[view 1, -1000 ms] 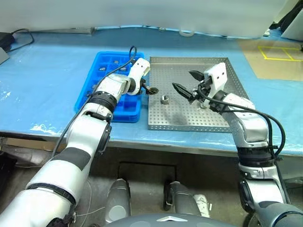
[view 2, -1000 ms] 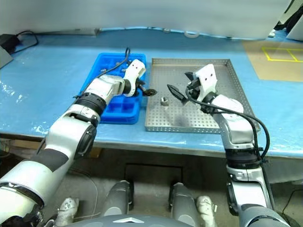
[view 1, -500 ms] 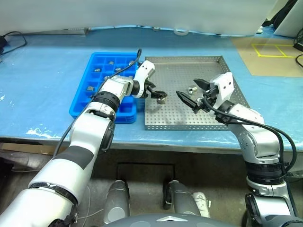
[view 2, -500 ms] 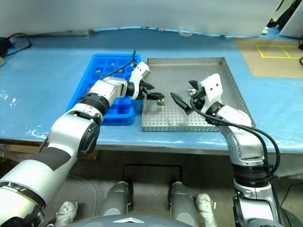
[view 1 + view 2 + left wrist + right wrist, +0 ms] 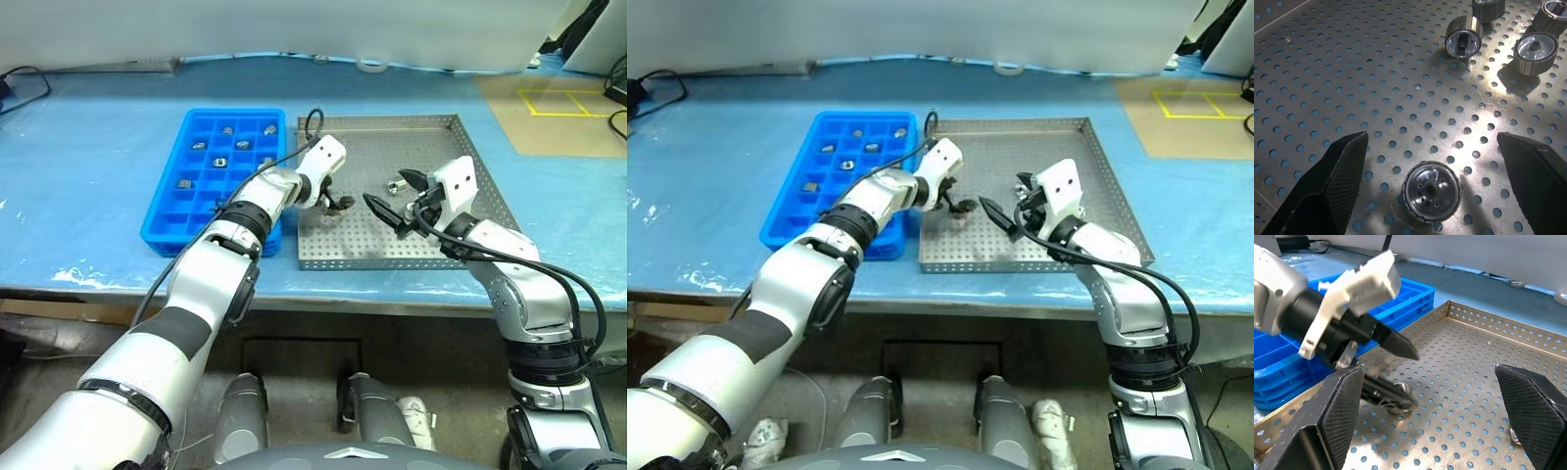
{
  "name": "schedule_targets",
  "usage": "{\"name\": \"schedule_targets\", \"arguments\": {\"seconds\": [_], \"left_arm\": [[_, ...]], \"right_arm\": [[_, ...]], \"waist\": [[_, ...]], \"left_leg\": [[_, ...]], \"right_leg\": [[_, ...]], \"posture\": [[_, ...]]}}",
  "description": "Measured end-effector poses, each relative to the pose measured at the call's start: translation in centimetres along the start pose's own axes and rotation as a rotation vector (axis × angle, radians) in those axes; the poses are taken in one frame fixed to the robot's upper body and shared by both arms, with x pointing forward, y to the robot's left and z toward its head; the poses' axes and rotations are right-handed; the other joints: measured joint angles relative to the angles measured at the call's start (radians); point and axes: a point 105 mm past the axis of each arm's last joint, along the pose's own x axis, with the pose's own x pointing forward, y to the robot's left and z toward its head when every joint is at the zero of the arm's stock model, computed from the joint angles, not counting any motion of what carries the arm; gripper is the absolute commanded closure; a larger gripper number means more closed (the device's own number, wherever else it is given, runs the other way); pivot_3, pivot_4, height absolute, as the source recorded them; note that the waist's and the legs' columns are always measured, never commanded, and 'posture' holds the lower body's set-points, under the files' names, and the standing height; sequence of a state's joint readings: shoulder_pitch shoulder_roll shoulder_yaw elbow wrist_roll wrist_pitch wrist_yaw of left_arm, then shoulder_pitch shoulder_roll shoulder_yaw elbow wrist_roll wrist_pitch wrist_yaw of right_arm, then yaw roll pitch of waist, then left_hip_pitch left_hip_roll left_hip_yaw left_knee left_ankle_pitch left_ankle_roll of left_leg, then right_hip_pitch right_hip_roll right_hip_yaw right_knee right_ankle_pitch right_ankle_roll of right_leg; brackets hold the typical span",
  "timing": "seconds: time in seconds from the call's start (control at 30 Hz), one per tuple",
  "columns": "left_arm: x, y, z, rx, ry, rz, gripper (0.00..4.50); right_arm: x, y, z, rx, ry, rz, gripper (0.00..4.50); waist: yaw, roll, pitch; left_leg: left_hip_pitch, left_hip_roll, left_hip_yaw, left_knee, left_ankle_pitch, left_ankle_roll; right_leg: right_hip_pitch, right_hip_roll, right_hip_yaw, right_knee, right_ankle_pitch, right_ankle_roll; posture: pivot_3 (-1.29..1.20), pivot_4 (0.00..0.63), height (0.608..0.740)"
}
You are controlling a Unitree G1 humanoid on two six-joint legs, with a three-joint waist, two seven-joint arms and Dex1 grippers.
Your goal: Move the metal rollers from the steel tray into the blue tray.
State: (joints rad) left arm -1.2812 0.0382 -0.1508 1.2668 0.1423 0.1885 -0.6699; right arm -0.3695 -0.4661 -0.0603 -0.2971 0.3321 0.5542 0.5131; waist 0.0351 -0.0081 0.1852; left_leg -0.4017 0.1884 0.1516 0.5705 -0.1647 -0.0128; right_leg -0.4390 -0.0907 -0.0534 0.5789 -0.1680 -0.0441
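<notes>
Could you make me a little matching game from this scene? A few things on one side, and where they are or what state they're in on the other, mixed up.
Things:
1. left gripper
2. right gripper
3. blue tray
4. steel tray

Places or states:
A. holds several rollers in its square compartments
B. jaws open, hanging above the perforated floor, away from any roller
C. perforated floor, with a few loose rollers lying on it
D. jaws open on either side of one roller

Pairs: 1-D, 2-B, 3-A, 4-C
</notes>
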Motion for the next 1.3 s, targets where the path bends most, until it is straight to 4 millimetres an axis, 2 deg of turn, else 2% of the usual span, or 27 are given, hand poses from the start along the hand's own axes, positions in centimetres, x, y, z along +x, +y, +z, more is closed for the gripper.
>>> {"name": "schedule_targets", "arguments": {"seconds": [0.07,0.2,0.57,0.67,0.73,0.8,0.9,1.03,1.3], "left_arm": [[0.0,0.2,-1.4,0.03,0.051,0.021,0.02],[-0.1,0.4,-1.6,0.064,0.071,0.032,0.02],[0.4,0.1,-1.9,0.024,0.074,0.054,0.02],[0.3,0.0,-2.2,0.023,0.078,0.041,0.62],[0.3,0.0,-2.2,0.023,0.078,0.039,1.26],[0.3,0.0,-2.2,0.027,0.081,0.044,1.26],[0.2,-0.1,-2.3,0.044,0.076,0.022,1.87],[0.2,-0.3,-2.2,0.051,0.06,-0.005,3.11],[-0.2,-1.0,-1.9,-0.036,-0.012,-0.106,3.11]], "right_arm": [[0.0,0.0,-0.1,-0.002,0.003,-0.005,0.0],[0.1,0.0,-0.1,-0.004,0.004,-0.008,0.0],[0.4,0.1,-0.3,-0.01,0.004,-0.027,0.0],[0.3,0.1,-0.3,-0.012,0.002,-0.029,0.0],[0.4,0.1,-0.3,-0.01,-0.001,-0.031,0.0],[0.4,0.1,-0.3,-0.009,-0.002,-0.031,0.0],[0.4,0.1,-0.4,-0.009,-0.003,-0.035,0.0],[0.5,0.0,-0.7,-0.004,0.005,-0.042,0.0],[0.8,-0.3,-0.9,-0.003,0.008,-0.043,0.0]], "waist": [[-0.001,0.0,0.0],[-0.001,0.0,0.0],[0.0,0.001,-0.001],[-0.001,0.001,-0.001],[-0.001,0.001,-0.001],[-0.001,0.001,-0.001],[-0.002,0.002,-0.001],[-0.005,0.002,-0.001],[-0.005,0.002,-0.001]], "left_leg": [[0.0,0.0,0.0,0.0,0.0,0.0],[0.002,0.0,0.0,0.0,0.0,0.0],[0.009,0.0,0.0,-0.001,-0.002,-0.003],[0.018,0.0,0.0,-0.005,-0.002,-0.003],[0.018,0.0,0.0,-0.006,-0.002,-0.004],[0.018,0.0,0.0,-0.006,-0.002,-0.004],[0.018,0.0,0.0,-0.006,-0.002,-0.004],[0.018,0.0,0.0,-0.007,-0.002,-0.004],[0.017,0.0,0.0,-0.009,-0.002,-0.003]], "right_leg": [[0.0,0.0,0.0,0.0,0.0,0.0],[0.002,0.0,0.0,0.0,0.0,0.0],[0.01,0.0,0.0,-0.003,0.0,0.0],[0.018,-0.001,0.0,-0.007,-0.001,0.001],[0.018,-0.001,0.0,-0.008,-0.002,0.004],[0.018,-0.001,0.0,-0.007,-0.002,0.004],[0.018,-0.001,0.0,-0.007,-0.002,0.004],[0.018,-0.001,0.0,-0.008,-0.001,0.002],[0.017,-0.002,0.0,-0.009,-0.001,0.002]], "posture": [[-0.29,0.15,0.74],[-0.29,0.15,0.74],[-0.3,0.15,0.74],[-0.3,0.15,0.74],[-0.3,0.15,0.74],[-0.3,0.15,0.74],[-0.3,0.15,0.74],[-0.29,0.15,0.74],[-0.27,0.15,0.74]]}}
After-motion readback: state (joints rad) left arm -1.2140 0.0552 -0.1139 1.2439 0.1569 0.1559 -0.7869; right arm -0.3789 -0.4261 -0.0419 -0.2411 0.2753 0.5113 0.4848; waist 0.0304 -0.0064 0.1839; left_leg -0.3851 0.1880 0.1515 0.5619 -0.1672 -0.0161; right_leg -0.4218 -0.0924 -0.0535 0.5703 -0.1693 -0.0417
